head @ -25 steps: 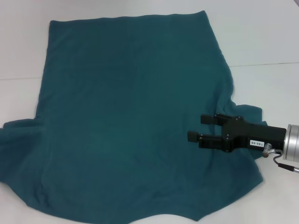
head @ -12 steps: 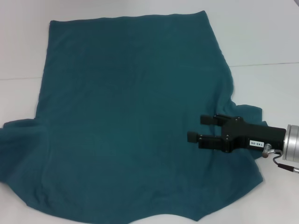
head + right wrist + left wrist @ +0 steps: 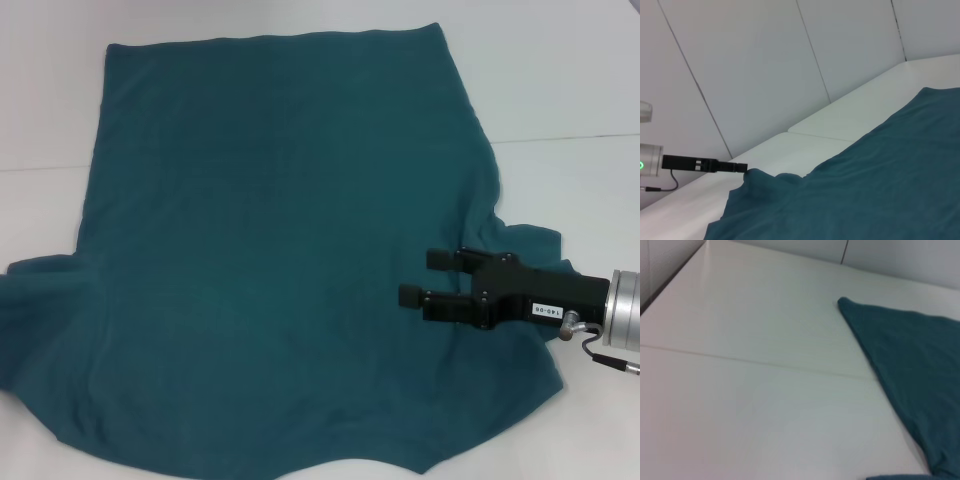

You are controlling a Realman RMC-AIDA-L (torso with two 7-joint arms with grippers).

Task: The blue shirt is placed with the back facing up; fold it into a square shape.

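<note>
I have the shirt spread nearly flat on the white tabletop, dark teal and plain, covering most of what the head camera sees. Its straight hem lies on the far side, well away from the right claw, and both sleeves are bunched a little at the near corners.

The right claw reaches in from the robot's right over the sleeve on that side, its two black fingers pointing across the cloth toward the middle of the shirt. The fingers stand apart with teal fabric showing between them, and they grip nothing. I cannot tell whether the tips touch the cloth or hang just above it. The rumpled right sleeve lies under and behind the claw body, with its edge folded up beside the wrist.

From the right wrist camera I see the shirt running away across the tabletop; at its far edge, a raised fold of fabric sits just beside a black fingertip of the left claw, coming in from that side. I cannot tell whether its fingers are apart or together.

The left wrist camera shows only bare tabletop and one straight edge and corner of the shirt.
</note>
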